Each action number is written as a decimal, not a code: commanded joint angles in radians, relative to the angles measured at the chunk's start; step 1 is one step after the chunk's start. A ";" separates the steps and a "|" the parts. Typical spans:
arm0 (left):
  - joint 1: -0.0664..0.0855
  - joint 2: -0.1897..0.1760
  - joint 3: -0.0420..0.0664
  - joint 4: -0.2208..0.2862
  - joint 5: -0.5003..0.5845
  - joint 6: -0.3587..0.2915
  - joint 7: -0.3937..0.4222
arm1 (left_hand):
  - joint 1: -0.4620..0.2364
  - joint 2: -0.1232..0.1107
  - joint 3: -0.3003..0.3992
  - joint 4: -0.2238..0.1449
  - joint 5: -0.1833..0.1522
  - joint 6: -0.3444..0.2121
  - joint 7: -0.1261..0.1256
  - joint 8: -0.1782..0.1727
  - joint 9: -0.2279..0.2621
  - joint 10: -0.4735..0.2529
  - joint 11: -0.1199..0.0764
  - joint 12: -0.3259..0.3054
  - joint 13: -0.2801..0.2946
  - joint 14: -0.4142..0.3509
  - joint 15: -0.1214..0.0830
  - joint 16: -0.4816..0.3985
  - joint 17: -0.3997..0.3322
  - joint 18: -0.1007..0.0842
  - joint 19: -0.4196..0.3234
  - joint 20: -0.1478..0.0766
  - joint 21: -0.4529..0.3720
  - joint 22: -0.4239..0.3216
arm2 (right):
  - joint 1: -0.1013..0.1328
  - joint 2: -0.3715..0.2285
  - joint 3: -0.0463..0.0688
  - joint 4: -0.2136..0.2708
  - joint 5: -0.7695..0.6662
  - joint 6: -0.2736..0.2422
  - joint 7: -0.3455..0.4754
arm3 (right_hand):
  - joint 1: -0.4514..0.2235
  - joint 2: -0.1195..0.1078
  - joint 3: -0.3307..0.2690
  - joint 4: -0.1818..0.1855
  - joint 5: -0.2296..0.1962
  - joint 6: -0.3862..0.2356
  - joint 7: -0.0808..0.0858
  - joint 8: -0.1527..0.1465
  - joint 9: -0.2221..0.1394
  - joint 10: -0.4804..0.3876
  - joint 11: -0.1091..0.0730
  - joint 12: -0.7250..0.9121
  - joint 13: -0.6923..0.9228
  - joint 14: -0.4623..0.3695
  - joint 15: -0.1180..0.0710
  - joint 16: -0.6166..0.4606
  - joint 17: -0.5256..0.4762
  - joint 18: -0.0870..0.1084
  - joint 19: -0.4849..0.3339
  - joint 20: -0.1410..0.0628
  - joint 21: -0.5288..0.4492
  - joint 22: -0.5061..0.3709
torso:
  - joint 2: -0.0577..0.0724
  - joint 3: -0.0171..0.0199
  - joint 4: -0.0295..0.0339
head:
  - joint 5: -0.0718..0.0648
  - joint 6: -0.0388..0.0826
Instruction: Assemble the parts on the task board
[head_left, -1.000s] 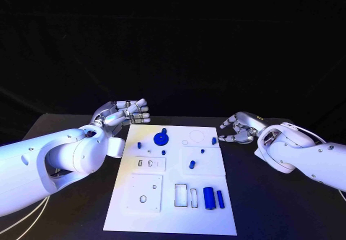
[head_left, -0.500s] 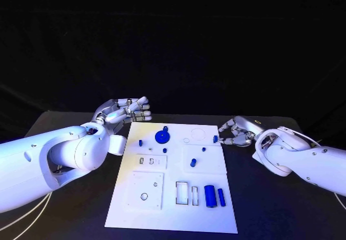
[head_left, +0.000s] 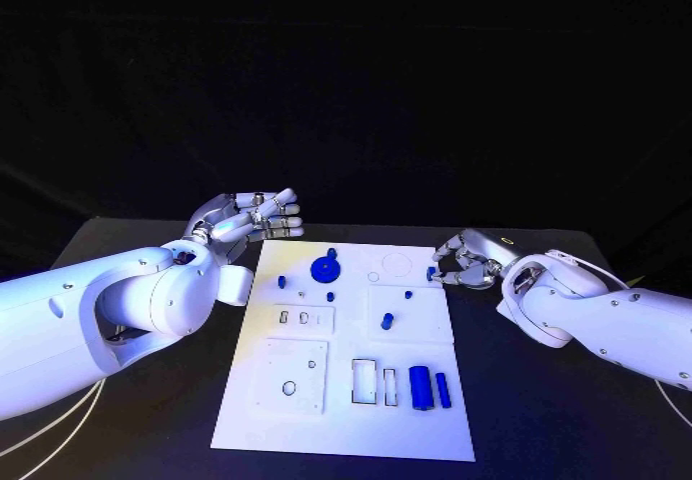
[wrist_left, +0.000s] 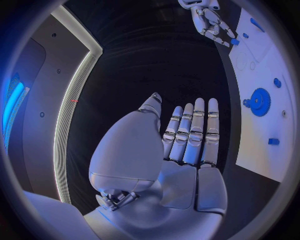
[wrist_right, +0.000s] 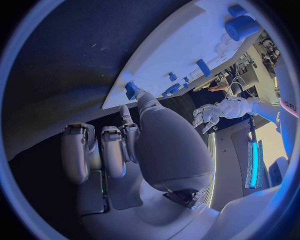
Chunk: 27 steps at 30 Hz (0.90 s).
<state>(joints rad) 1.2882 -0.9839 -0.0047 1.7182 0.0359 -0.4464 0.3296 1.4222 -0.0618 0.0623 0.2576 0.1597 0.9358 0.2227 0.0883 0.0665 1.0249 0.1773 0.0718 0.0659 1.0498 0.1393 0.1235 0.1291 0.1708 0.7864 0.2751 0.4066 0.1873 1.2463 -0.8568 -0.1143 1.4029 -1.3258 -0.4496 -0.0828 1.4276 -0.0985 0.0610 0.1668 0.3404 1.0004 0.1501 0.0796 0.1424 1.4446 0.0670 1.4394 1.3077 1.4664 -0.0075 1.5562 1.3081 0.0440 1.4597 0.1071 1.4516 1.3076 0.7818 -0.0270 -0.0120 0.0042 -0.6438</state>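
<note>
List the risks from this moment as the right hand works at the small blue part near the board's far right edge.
1. The right hand has only its fingertips at the small blue part, which sits close to the task board's edge; a slip may knock it onto the black table.
2. Pushing sideways there may shift the board.
3. The left hand hovers open off the board, so nothing steadies it.

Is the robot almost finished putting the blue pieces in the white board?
Not yet. The blue gear looks already seated on the task board. The right robot hand is reaching for a small blue peg at the board's edge, while the left robot hand hovers open beside the board. The big blue cylinder and the thin blue bar lie loose near empty slots, so most of the job remains.
</note>
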 joint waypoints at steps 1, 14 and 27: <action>0.001 0.001 0.001 0.001 -0.002 0.013 0.003 | 0.012 0.000 -0.005 0.001 -0.004 0.003 0.006 -0.004 0.000 -0.002 0.003 -0.003 0.000 0.003 0.000 -0.003 0.001 0.011 -0.008 0.001 0.005 0.002 | -0.003 0.004 0.000 0.001 -0.016 0.015 -0.008 | 0.010 0.001 0.007 -0.001 -0.003 0.009 0.001 0.003 0.002 0.009 0.000 0.006 0.104 0.099 0.004 0.006 0.241 -0.008 0.016 -0.002 0.007 0.148 | 0.000 0.0001 -0.0004 | 0.001 -0.002; 0.001 0.000 0.001 0.001 -0.002 0.011 0.005 | 0.014 0.003 -0.004 0.000 -0.003 0.003 0.006 -0.004 0.000 -0.002 0.003 -0.004 0.000 0.004 0.000 -0.004 0.002 0.012 -0.008 0.002 0.006 0.002 | -0.008 0.016 0.000 -0.009 -0.015 0.025 -0.005 | 0.017 0.004 0.017 -0.007 -0.005 0.017 -0.001 0.005 0.003 0.014 -0.002 0.011 0.110 0.100 0.003 0.008 0.245 -0.009 0.020 -0.002 0.010 0.152 | 0.000 0.0001 0.0004 | -0.001 -0.004; 0.001 -0.001 0.001 -0.002 -0.002 0.009 0.007 | 0.014 0.003 -0.004 0.000 -0.003 0.003 0.006 -0.004 0.000 -0.002 0.003 -0.004 0.000 0.004 0.000 -0.004 0.002 0.012 -0.008 0.002 0.006 0.002 | -0.022 0.022 0.000 -0.015 -0.013 0.023 -0.004 | 0.039 0.019 0.061 -0.023 -0.004 0.044 -0.007 0.010 0.004 0.020 -0.008 0.017 0.118 0.101 -0.002 0.009 0.250 -0.011 0.024 -0.007 0.016 0.159 | 0.000 0.0005 0.0002 | 0.001 -0.004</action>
<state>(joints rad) 1.2882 -0.9856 -0.0047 1.7157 0.0359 -0.4470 0.3293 1.4261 -0.0580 0.0623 0.2577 0.1597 0.9358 0.2227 0.0883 0.0665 1.0249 0.1773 0.0718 0.0659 1.0498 0.1393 0.1235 0.1297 0.1708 0.7864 0.2751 0.4066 0.1873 1.2261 -0.8360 -0.1145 1.3883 -1.3289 -0.4388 -0.0863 1.4588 -0.0796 0.1178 0.1437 0.3404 1.0390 0.1436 0.0848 0.1455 1.4565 0.0608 1.4532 1.3077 1.4664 -0.0075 1.5600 1.3078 0.0448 1.4633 0.1035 1.4623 1.3073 0.7815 -0.0266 -0.0116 0.0044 -0.6456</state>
